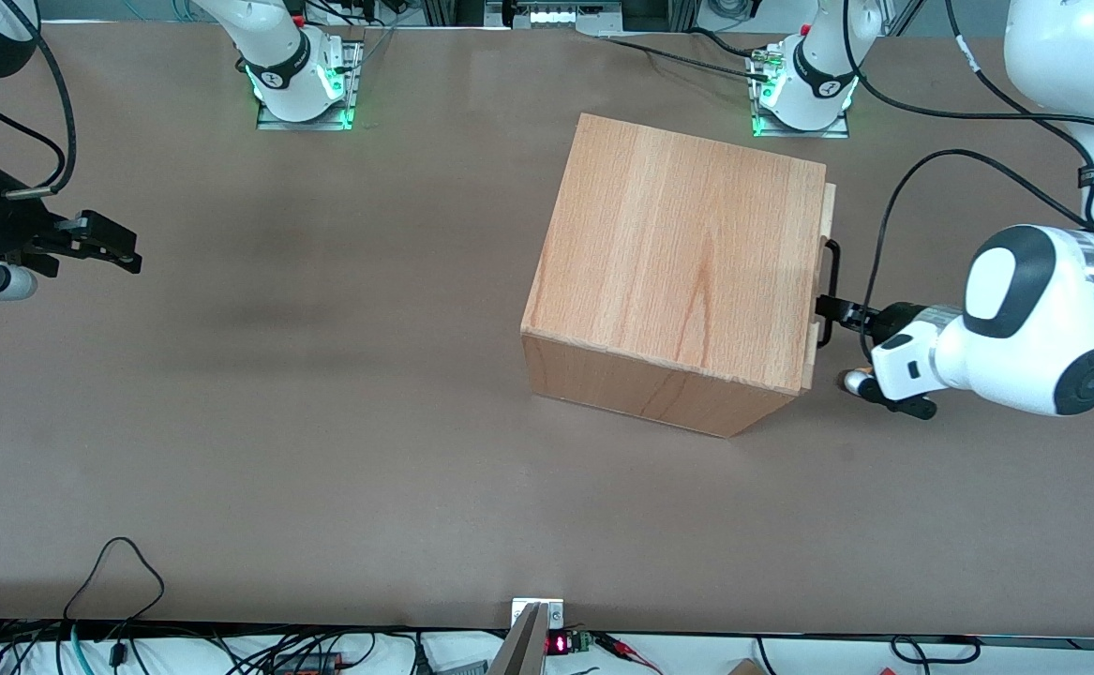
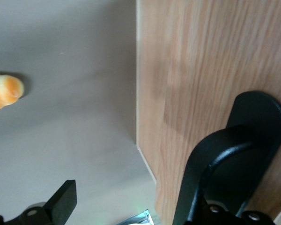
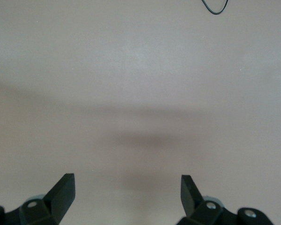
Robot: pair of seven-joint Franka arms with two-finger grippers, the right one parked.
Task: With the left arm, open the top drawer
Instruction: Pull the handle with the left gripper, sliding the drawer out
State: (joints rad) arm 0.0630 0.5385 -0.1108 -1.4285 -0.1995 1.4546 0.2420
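Your left arm [image 1: 1025,319] reaches in from the working end of the table [image 1: 322,422], wrist level with the upper part of the box [image 1: 678,272], and your gripper [image 1: 832,307] sits right at the black handle [image 1: 831,291] on the top drawer [image 1: 826,281]. That drawer front faces the working arm's end, and from the front camera you see it only as a thin pale strip standing slightly proud of the box edge, so the drawer looks at most a sliver out. In the wrist view your fingers stand apart: one finger [image 2: 61,201] hangs over bare table clear of the wood, while the other finger [image 2: 210,178] is pressed close against the handle's mount [image 2: 257,117] on the drawer front [image 2: 201,61]. Nothing is clamped between them; whether that finger is hooked under the bar or only touching it, you cannot tell from these views. A small orange and white thing [image 2: 4,91] lies on the table near the drawer's front, apart from the wood. In the front view the same sort of small rounded thing [image 1: 854,381] shows just beside the wrist, nearer to the camera than the handle. The box stands skewed on the table, between the two arm bases and nearer to the camera than they are.
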